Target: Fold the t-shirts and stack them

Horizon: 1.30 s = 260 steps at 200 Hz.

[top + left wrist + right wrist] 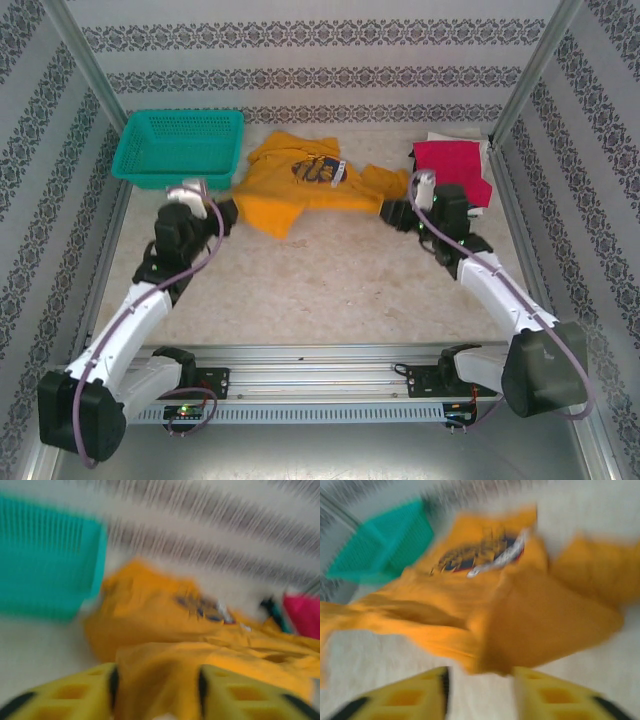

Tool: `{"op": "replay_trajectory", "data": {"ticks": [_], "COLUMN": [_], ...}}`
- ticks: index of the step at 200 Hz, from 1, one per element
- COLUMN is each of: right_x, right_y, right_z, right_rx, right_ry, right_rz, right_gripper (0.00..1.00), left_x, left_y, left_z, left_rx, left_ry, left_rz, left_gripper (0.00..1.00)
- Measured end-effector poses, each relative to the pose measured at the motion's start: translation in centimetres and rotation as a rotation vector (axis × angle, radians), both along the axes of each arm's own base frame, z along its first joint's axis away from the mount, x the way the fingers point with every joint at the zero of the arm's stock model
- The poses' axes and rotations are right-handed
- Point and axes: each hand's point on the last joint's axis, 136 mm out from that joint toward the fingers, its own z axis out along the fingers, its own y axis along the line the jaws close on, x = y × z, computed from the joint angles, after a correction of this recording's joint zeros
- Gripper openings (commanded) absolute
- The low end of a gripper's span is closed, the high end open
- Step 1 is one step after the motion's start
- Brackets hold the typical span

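Observation:
A mustard-orange t-shirt [300, 190] with dark chest lettering lies rumpled at the back middle of the table. My left gripper [226, 215] is at its lower left corner. In the blurred left wrist view the left gripper [157, 680] stands open, with a fold of the orange t-shirt [150, 610] lying between the yellow fingers [85, 692]. My right gripper [392, 213] is at the shirt's lower right corner. It is open [480, 680], bare table between its fingers and the orange cloth [520, 615] just past the tips. A crimson-red t-shirt [452, 165] lies folded on a white one [455, 137] at the back right.
A teal mesh basket [180, 148] stands at the back left, close to the orange shirt's left side. Patterned walls and metal posts close in the table on three sides. Bare tabletop [330, 290] stretches between the shirt and the arm bases.

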Motion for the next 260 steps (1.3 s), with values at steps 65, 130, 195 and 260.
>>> {"op": "replay_trajectory", "data": {"ticks": [65,130,195,260], "right_x": [-2.9,-0.6,3.0,11.1], "right_y": [-1.6,0.4,4.5,7.1], "right_z": [-1.4,-5.9,-7.7,-8.7], "right_rx": [0.007,-0.076,-0.199,-0.459], "right_ry": [0.027,0.192,0.202,0.150], "right_rz": [-0.098,-0.133,-0.071,-0.083], "right_gripper": [0.86,0.86,0.71,0.67], "left_x": [-4.9,0.5,5.1,4.6], "left_y": [3.0,2.0,0.5,-0.7], "left_z": [-3.3,-12.5,-16.2,-19.8], "left_rx": [-0.044,0.005,0.012,-0.038], "left_ry": [0.077,0.437,0.575,0.669], "left_rz": [0.149,0.192,0.196,0.184], "left_gripper": [1.00,0.92,0.50,0.25]}}
